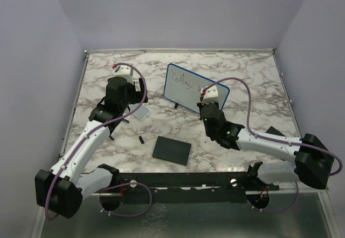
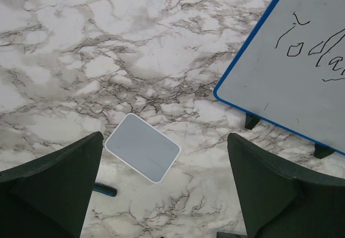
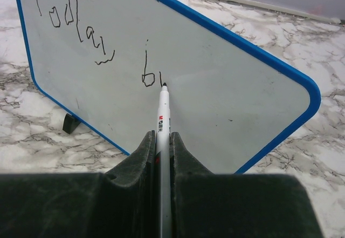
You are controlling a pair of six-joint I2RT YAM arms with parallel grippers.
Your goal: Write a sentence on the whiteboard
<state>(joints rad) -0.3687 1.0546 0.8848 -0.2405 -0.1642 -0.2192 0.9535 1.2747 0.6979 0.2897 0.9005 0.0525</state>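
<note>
Blue-rimmed whiteboard [image 3: 215, 76] is standing propped at mid-table, and the right gripper [image 3: 162, 136] is clamping a marker [image 3: 163, 114], tip meeting the sentence [image 3: 94, 43] at its half-made second word (left gripper [image 2: 164, 141] is gaping, empty). Pressing harder is risking tipping the board backwards.

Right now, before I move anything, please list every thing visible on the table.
whiteboard: one, white with blue rim, standing at centre rear.
sentence: one unfinished, dark, on the whiteboard.
marker: one, white, tip at the board.
tile: one, pale grey, left of the board.
pad: one, black, near centre front.
small piece: one, black, between tile and pad.
left gripper: one, dark, open above the tile.
right gripper: one, dark, shut on the marker.
</note>
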